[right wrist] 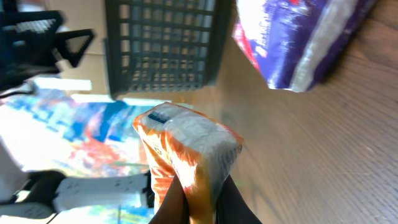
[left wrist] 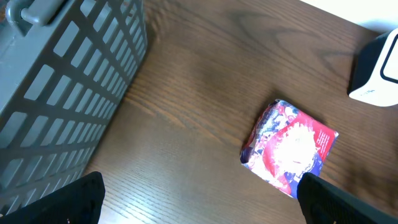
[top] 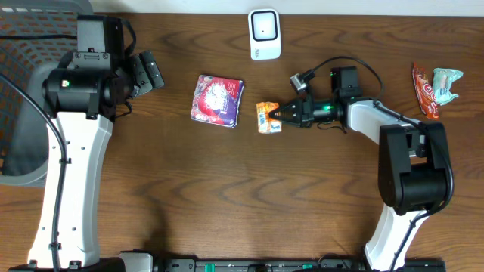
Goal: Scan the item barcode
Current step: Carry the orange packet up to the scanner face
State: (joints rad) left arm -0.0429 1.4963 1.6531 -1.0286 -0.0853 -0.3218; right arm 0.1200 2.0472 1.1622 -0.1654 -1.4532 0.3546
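At mid-table (top: 227,189), the right pincer (top: 281,115) pinches 1 end of a crinkled orange packet (top: 265,118) with a pale panel, just beside a purple packet (top: 218,100). Bare wood separates it from the white scanner (top: 265,34). The left pincer (top: 153,74) is spread wide near the basket (top: 23,91).

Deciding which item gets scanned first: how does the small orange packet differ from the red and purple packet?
The orange packet is smaller than the red and purple packet. The orange packet is pinched by the right gripper; the red and purple packet lies flat, untouched. Both are soft wrapped packets.
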